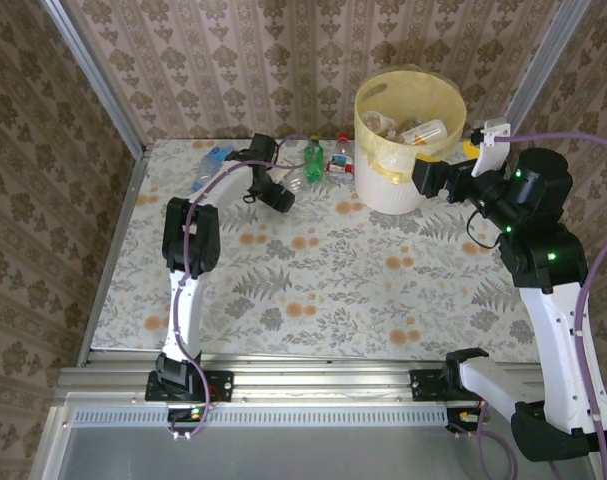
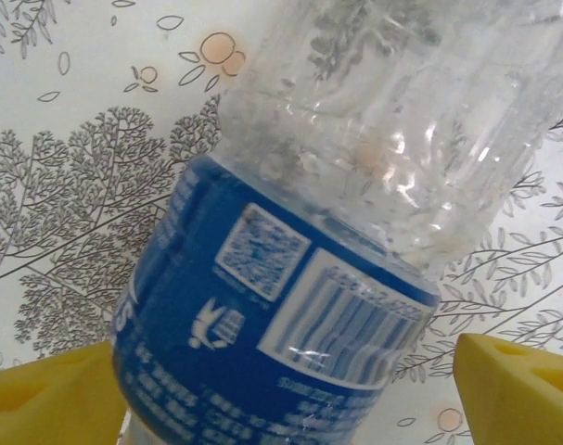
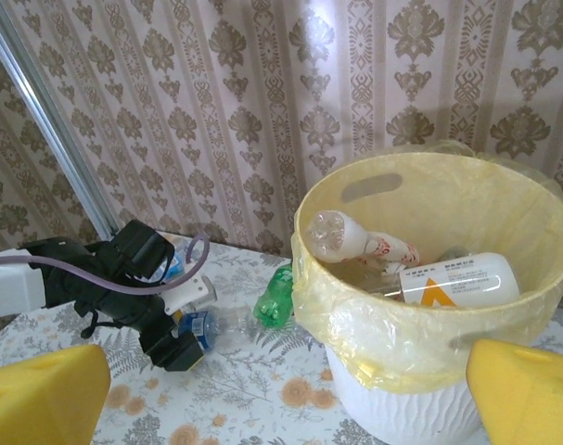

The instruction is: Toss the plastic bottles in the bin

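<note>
While the left arm reaches toward the far side of the floral-patterned tabletop [image 1: 333, 270], the left gripper [image 1: 281, 197] sits over a clear plastic bottle with a blue label [image 2: 290, 306] lying on the tabletop.

Left jaws: apart. The yellow fingertips [image 2: 49, 399] flank the label end of the bottle, one on each side. Bare tabletop shows between the bottle and the right-hand tip. Whether the left-hand tip touches the bottle cannot be told.

Other bottles on the tabletop:
- green plastic bottle [image 1: 314, 157], just right of the left gripper, toward the far edge
- clear bottle with a red cap [image 1: 341, 160], between the green one and the bin, close to the bin's left wall
- second blue-labelled bottle [image 1: 208, 165], at the far left, on the other side of the left arm

Bin: a white cylindrical bucket with a translucent yellow bag liner [image 1: 388, 195] stands at the far right of the tabletop. Inside lie a clear bottle with red print [image 3: 355, 243] and a white bottle with an orange triangle on its label [image 3: 457, 283]. More clear plastic lies beneath them, too jumbled to separate.

The right gripper [image 1: 430, 178] hangs just beside the bin's right wall. Right jaws: wide apart, with nothing between the yellow finger pads [image 3: 527, 394].
</note>
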You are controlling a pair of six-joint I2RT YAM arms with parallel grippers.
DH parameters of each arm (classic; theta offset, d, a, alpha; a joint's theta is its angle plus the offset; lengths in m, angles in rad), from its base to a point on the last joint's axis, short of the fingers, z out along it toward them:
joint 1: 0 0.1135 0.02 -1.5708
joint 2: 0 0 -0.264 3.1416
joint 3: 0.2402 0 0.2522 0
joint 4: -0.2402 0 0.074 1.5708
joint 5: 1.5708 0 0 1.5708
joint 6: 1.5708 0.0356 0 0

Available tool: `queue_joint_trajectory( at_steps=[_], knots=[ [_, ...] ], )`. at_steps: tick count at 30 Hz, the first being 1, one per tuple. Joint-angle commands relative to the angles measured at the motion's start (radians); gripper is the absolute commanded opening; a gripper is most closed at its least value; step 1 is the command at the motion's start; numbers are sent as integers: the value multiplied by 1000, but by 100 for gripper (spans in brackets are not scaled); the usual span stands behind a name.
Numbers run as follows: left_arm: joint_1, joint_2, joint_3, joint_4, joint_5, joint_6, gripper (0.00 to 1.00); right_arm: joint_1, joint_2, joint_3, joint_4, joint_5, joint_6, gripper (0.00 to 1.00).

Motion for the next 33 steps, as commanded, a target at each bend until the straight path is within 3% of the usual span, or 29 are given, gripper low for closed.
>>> queue_joint_trajectory(
  at_steps=[1, 9, 17, 26, 33],
  knots=[
    [15, 1, 1, -24, 42, 9, 81, -1, -15, -6, 6, -18, -15, 100],
    [15, -86, -156, 59, 62, 8, 62, 0, -19, -23, 16, -17, -19, 100],
    [15, -160, -292, 133, 52, -3, 53, -1, -22, -36, 27, -23, -11, 100],
    [7, -319, -467, 265, 84, -60, 48, 0, -26, -51, 19, -27, -2, 100],
    [-11, -547, -701, 498, 180, -136, 48, 0, -16, -67, 24, -56, 31, 100]
  ],
)
